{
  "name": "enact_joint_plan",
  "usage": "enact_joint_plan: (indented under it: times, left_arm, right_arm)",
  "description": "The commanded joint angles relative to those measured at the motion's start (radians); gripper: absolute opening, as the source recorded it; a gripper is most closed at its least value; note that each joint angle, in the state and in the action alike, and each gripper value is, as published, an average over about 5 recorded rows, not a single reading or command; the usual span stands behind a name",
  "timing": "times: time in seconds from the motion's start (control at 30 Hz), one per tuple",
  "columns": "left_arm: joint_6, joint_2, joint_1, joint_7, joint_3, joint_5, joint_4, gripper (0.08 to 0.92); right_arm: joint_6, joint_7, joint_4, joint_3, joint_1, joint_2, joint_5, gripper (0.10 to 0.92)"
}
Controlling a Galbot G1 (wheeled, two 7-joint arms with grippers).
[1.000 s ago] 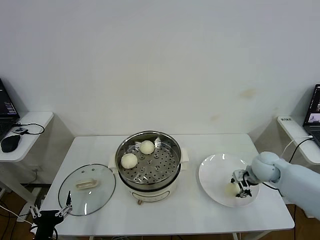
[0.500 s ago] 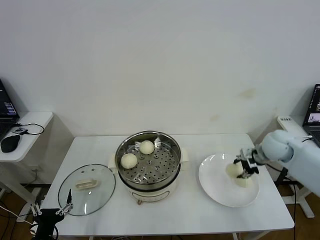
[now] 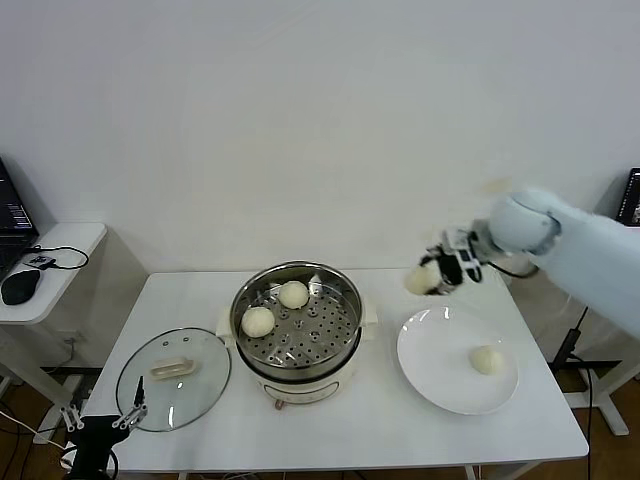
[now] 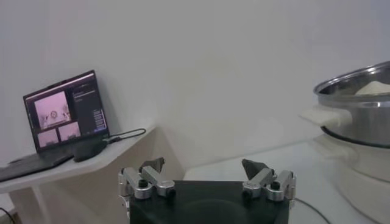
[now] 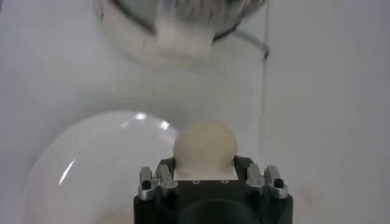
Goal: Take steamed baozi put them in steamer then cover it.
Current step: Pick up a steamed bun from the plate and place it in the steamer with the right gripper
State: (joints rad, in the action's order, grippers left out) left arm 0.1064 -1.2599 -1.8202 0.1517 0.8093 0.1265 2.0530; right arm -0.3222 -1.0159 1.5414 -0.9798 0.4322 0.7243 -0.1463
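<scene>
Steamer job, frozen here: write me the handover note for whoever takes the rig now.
Right end effector: shut on a baozi, in the air between the plate and the steamer.
Left end effector: open, parked low by the table's front left corner.
Done: two baozi lie on the steamer's perforated tray.
Left: set the held bun in the steamer, fetch the last baozi from the plate, then put on the glass lid, which lies on the table left of the steamer.
</scene>
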Motion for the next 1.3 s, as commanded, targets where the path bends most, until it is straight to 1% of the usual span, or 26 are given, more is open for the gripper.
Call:
enact_joint_plan:
  times: [0.03,0.17,0.27,0.37,0.63,1.03,1.3]
  left_arm:
    - [0.000,-0.001,-0.004,0.000,0.007,0.002,0.002,0.823]
    - [0.000,-0.006,-0.010,0.000,0.012,0.002,0.007,0.823]
    - [0.001,-0.009,-0.015,0.000,0.017,0.002,0.012,0.823]
    - [0.001,-0.011,-0.020,0.000,0.025,0.005,0.017,0.823]
    - [0.004,-0.017,-0.030,0.001,0.040,0.018,0.033,0.823]
    - [0.009,-0.020,-0.031,0.004,0.039,0.024,0.032,0.823]
    - [0.010,-0.023,-0.022,0.004,0.034,0.024,0.022,0.823]
  right_arm:
    - [0.033,0.049,-0.004,-0.144,0.181,0.234,-0.126,0.606]
    - [0.117,0.067,-0.019,-0.180,0.145,0.322,-0.130,0.609]
    - [0.180,0.067,-0.035,-0.210,0.122,0.372,-0.091,0.611]
    - [0.241,0.056,-0.053,-0.239,0.106,0.419,-0.051,0.611]
    - [0.376,0.009,-0.084,-0.301,0.085,0.517,0.001,0.611]
    - [0.465,-0.056,-0.083,-0.342,0.080,0.535,0.188,0.611]
    - [0.459,-0.051,-0.077,-0.339,0.050,0.534,0.194,0.611]
